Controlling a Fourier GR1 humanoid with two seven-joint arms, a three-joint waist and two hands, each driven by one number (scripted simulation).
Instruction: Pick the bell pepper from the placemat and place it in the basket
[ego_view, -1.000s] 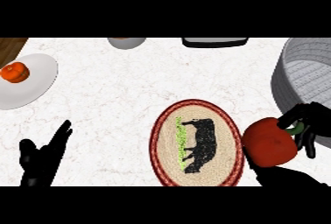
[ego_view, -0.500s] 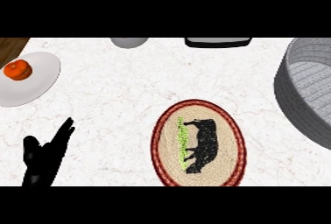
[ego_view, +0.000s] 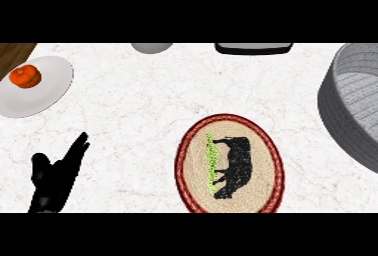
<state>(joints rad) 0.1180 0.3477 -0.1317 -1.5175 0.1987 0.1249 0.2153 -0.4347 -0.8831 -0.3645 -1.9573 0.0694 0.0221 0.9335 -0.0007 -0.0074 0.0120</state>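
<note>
Left hand (ego_view: 53, 179) sits at the lower left of the head view, fingers straight and pointing up and to the right, thumb out to its left, holding nothing. It rests over bare table (ego_view: 148, 100); its wrist is cut by the lower edge.

Right hand: not in the head view.

Bell pepper: not visible anywhere in the head view, so its spot relative to the left hand can't be told.

Right of the left hand, apart from it: oval placemat (ego_view: 229, 163), red rim, woven tan centre, black animal figure with a green strip along its left side. Nothing lies on it. Its lower end is cut by the lower edge.

Further right, well apart from the hand: grey basket (ego_view: 347, 112), cut off by the right edge, only its left wall and part of the inside showing. The visible part of the inside holds nothing; the rest is out of view.

Above the hand, at the left edge: white plate (ego_view: 44, 90) with a small orange-red fruit or vegetable (ego_view: 24, 76) on its left part; hard to say which kind. A brown corner (ego_view: 13, 50) shows above the plate.

Far from the hand along the top edge: a grey rounded object (ego_view: 151, 47) and a dark tray-like object (ego_view: 252, 48), both cut off, neither identifiable.
</note>
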